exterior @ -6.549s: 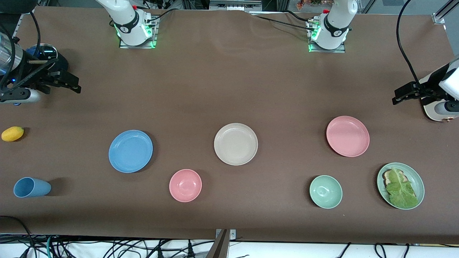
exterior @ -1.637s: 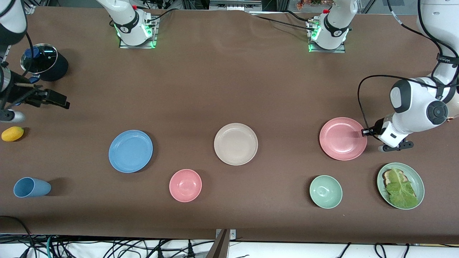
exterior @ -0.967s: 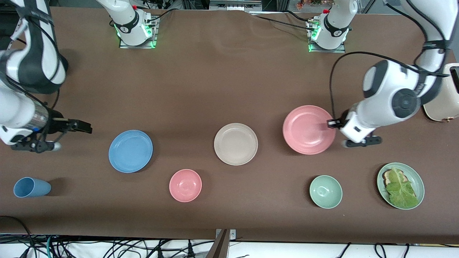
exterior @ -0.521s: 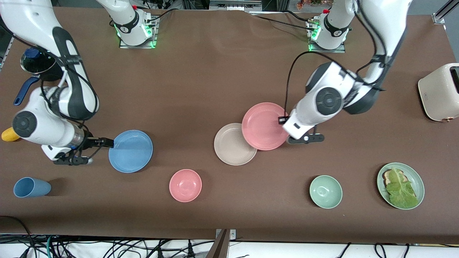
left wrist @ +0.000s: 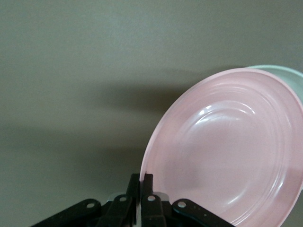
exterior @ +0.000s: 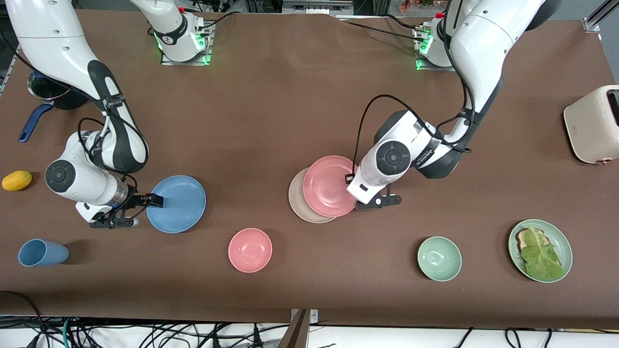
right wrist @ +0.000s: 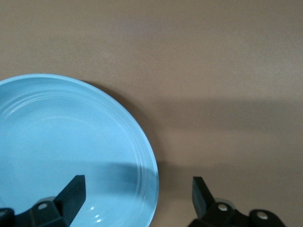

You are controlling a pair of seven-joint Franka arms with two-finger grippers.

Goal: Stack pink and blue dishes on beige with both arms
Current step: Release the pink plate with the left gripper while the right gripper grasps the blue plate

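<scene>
Pink plate, rim pinched by left pincer, overlaps beige plate.

The front view looks steeply down from high across the tabletop, facing both arm bases. The left wrist view sits close over the pink plate, also seen from the front; the right wrist view sits close over the blue plate, likewise shared
</scene>
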